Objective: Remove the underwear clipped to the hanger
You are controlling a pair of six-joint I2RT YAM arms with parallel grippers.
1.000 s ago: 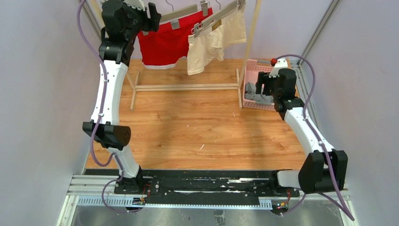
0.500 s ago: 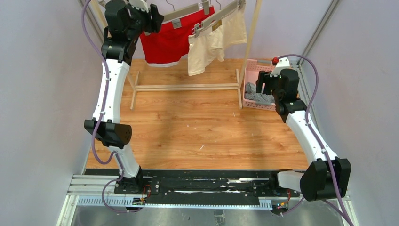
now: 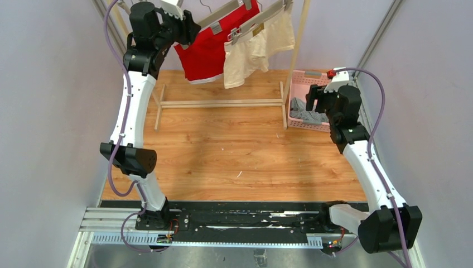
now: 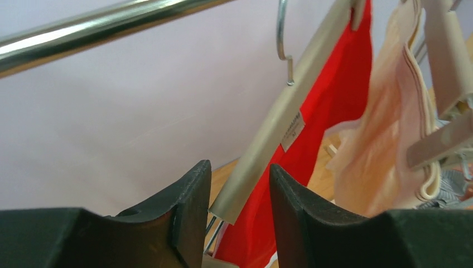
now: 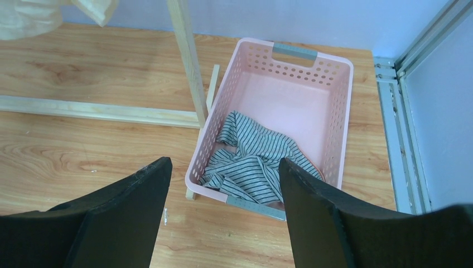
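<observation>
Table (image 3: 234,151): wooden top, well below my left jaws and under my right ones. It bears the rack and the basket.
Rack (image 3: 297,50): its metal rail (image 4: 111,25) runs above and ahead of my left jaws and carries the hangers.
Basket (image 5: 341,120): directly beneath my right jaws, just beside the rack's post. I judge it to be the drop point for freed garments.
Red briefs (image 4: 334,106): hanging clipped just beyond my left jaws, not yet released.
Cream briefs (image 4: 390,128): clipped to the next hanger, further right of my left jaws, not yet released.
Grey striped briefs (image 5: 251,167): crumpled in the basket below my right jaws, off any hanger.
Hanger (image 4: 273,128): the wooden bar holding the red briefs, tilted, with its lower end between my left jaws.
Left gripper (image 4: 239,167): jaws partly apart, one on either side of that bar end. I cannot tell whether they bear on it. Likely purpose: steadying the hanger for unclipping.
Right gripper (image 5: 224,162): jaws wide apart with nothing between them, hovering over the basket.
</observation>
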